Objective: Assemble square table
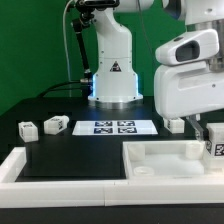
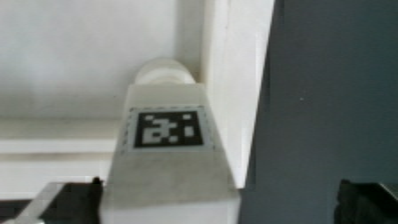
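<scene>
The white square table top [image 1: 165,158] lies with its rim up at the exterior view's front right. One white leg [image 1: 216,147] with a square tag stands at its right edge, under my gripper [image 1: 208,135]. In the wrist view this leg [image 2: 169,140] points into a corner of the top [image 2: 71,70]. My gripper [image 2: 217,205] straddles it: one finger [image 2: 68,203] is next to the leg, and the other finger [image 2: 368,203] stands apart from it. The jaws look open. Two more legs [image 1: 27,128] [image 1: 55,125] lie at the exterior view's left.
The marker board [image 1: 112,127] lies flat in front of the robot base [image 1: 112,80]. A long white bar [image 1: 15,165] edges the black surface at the front left. Black table surface [image 2: 329,100] shows beside the top's rim.
</scene>
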Controlling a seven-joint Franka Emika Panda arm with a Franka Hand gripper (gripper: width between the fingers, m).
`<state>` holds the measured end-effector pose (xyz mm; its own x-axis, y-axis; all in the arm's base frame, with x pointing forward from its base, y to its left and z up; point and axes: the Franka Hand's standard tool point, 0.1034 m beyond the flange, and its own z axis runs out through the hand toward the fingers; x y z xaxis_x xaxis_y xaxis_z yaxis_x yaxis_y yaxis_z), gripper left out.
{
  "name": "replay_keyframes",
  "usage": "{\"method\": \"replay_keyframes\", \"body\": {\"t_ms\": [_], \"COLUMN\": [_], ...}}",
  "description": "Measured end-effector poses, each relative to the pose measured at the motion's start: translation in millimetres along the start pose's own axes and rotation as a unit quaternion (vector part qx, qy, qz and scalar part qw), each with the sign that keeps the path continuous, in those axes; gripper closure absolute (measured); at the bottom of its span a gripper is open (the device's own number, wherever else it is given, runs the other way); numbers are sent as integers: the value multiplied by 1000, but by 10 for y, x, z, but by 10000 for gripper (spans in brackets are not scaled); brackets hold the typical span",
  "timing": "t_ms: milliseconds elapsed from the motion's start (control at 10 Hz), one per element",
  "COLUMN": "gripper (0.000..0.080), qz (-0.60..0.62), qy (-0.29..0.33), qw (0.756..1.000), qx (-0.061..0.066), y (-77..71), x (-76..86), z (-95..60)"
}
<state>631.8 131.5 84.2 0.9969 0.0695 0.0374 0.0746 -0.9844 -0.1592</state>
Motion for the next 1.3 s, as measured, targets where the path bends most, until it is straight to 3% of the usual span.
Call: {"method": "replay_keyframes", "body": {"t_ms": [400, 700, 1000, 1200, 1300], "gripper": [151, 151, 178, 517, 514], "qz": [-2, 16, 41, 98, 129], "qy": [-1, -20, -20, -20, -19], "qw": [1000, 1000, 999, 995, 991], "qx": [-1, -7, -7, -8, -9], "y": [61, 321, 330, 326, 325], "x": [-1, -35, -30, -31, -32], "z": [1, -3, 10, 12, 13]}}
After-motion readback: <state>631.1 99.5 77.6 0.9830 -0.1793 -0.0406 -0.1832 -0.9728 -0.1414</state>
